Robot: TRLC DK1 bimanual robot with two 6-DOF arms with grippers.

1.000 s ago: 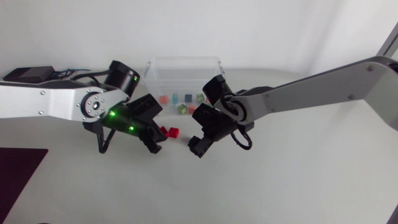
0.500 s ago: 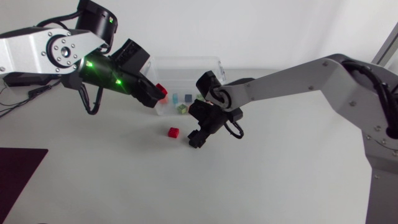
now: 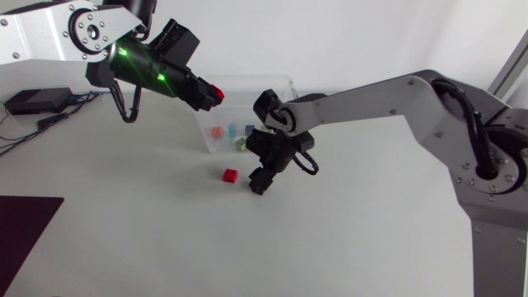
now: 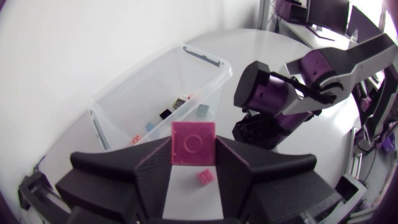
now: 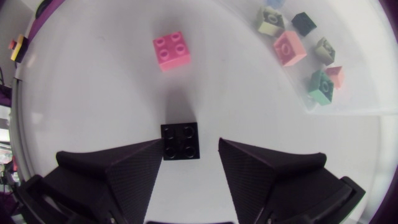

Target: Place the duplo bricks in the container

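Three bricks are not yet in the clear plastic container [image 3: 247, 80], so you are well into the job but not done. Several small bricks [image 5: 289, 48], pink, green, blue and dark ones among them, already lie on the container's floor.

Your left pincer [image 3: 211, 96] is closed on a square red duplo brick [image 4: 193, 143], both broad fingers pressing its sides. It hangs raised off the white table [image 3: 165, 231], over the container's near left corner and just about above the rim. I judge this brick is the closest to finished: you need only carry it a little further over the opening and let go.

Your right pincer [image 3: 259, 183] is low over the table in front of the container, just beside its near wall. Its fingers stand apart, and a small black four-stud brick [image 5: 180, 141] lies flat on the table between them. A gap shows on at least one side, so nothing is gripped there yet. Closing on it looks like the step in hand for that arm.

A second red four-stud brick [image 3: 230, 175] lies loose on the table in front of the container, just beyond the right pincer's fingertips and apart from the black brick. Nothing touches it, and it will probably be the last one to collect.
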